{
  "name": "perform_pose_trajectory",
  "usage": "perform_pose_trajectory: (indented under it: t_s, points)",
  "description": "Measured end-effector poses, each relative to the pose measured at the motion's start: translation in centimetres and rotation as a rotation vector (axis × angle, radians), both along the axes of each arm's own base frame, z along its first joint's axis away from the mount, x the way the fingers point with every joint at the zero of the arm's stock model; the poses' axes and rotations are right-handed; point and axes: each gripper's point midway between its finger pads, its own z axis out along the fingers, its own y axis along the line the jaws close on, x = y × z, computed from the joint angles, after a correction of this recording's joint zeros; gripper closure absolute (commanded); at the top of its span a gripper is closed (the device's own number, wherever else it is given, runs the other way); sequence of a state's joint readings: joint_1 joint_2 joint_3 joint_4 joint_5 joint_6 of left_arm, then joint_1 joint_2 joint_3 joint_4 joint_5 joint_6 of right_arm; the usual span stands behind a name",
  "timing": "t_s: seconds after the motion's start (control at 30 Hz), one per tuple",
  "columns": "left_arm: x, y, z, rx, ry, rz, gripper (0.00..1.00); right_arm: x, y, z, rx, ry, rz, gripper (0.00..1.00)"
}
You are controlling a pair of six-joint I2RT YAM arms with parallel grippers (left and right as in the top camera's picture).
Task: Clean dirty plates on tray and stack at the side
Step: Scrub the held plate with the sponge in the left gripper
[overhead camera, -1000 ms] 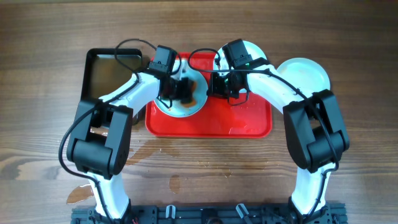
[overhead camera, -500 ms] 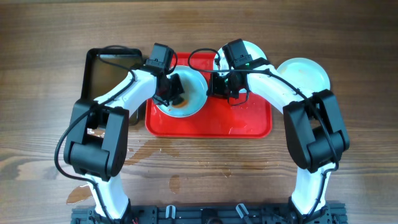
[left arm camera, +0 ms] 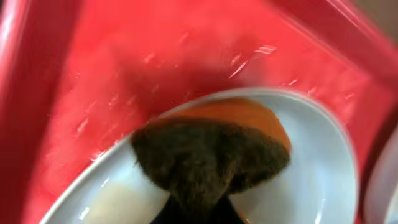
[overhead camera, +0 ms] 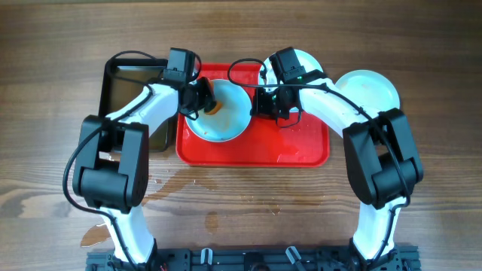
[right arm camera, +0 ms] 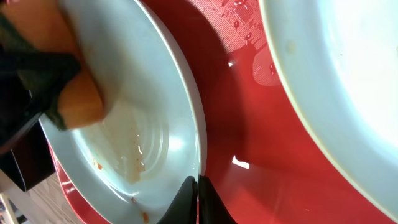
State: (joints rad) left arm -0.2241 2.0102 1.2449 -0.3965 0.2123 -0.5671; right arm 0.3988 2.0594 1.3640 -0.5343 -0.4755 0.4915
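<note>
A pale mint-blue plate (overhead camera: pixel 226 120) sits tilted on the red tray (overhead camera: pixel 301 147). My right gripper (overhead camera: pixel 256 103) is shut on its right rim; in the right wrist view the fingertips (right arm camera: pixel 198 190) pinch the plate's edge (right arm camera: pixel 186 112). My left gripper (overhead camera: pixel 199 100) is shut on an orange sponge with a dark scrub face (left arm camera: pixel 211 155), pressed on the plate's (left arm camera: pixel 311 180) left inner side. The sponge also shows in the right wrist view (right arm camera: pixel 78 102). Brown streaks (right arm camera: pixel 134 158) remain in the plate. A second plate (overhead camera: pixel 310 59) lies at the tray's back, partly under my right arm.
A third plate (overhead camera: pixel 369 89) lies on the wooden table to the right of the tray. A black rectangular pan (overhead camera: pixel 132 94) stands left of the tray, under my left arm. Wet patches (overhead camera: pixel 181 181) mark the table in front of the tray.
My left gripper has dragged the sponge from the plate's centre to its left side. The centre now shows cleaner. My right gripper has kept still on the rim.
</note>
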Motion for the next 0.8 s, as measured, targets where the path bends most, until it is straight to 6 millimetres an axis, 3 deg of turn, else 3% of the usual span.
perform_pose_trajectory:
  t_s: [0.07,0.13,0.27,0.33,0.43,0.63,0.7,0.8]
  points:
    - [-1.4,0.2,-0.1,0.004,0.066,0.002,0.96,0.0,0.0,0.0,0.000,0.000,0.000,0.96]
    - [-4.3,-0.4,-0.2,-0.041,0.185,-0.033,0.96,0.0,0.0,0.0,0.002,0.001,0.001,0.96]
    - [-7.6,-3.4,0.1,-0.187,0.266,-0.212,0.96,0.0,0.0,0.0,0.003,0.001,0.001,0.96]
    - [-6.9,-4.9,0.2,-0.241,0.198,-0.292,0.96,0.0,0.0,0.0,0.003,0.001,0.001,0.96]
    - [-4.0,-5.9,0.3,-0.247,0.040,-0.348,0.96,0.0,0.0,0.0,0.003,0.002,0.001,0.96]
    - [-0.4,-3.2,0.0,-0.039,-0.092,-0.287,0.96,-0.2,0.3,0.2,0.019,0.007,0.009,0.96]
    - [-0.7,-1.9,0.0,0.023,-0.054,-0.237,0.96,-0.2,0.3,0.2,0.020,0.008,0.009,0.96]
    - [-3.9,0.6,-0.3,0.112,0.126,-0.120,0.96,-0.2,0.3,0.2,0.020,0.007,0.009,0.96]
